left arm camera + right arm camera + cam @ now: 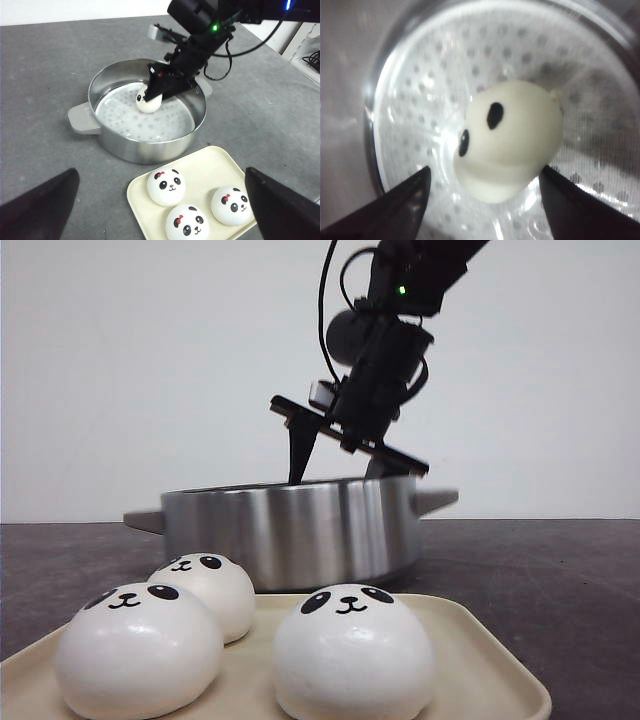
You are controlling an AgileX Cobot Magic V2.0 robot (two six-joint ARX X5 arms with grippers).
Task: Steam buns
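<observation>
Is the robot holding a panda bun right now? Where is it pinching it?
No, nothing looks held. The right pincer is open around a bun in the pot, gap showing. The left pincer is open, empty.

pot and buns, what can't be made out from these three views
- Front view: the pot wall hides its inside, so the fourth bun and the right end effector tips are unseen.
- Front view: the tray and its three buns are cut off by the bottom edge.
- Right wrist view: the bun is blurred; whether it rests on the perforated floor is unclear.
- Left wrist view: only the left end effector's tips show.
</observation>
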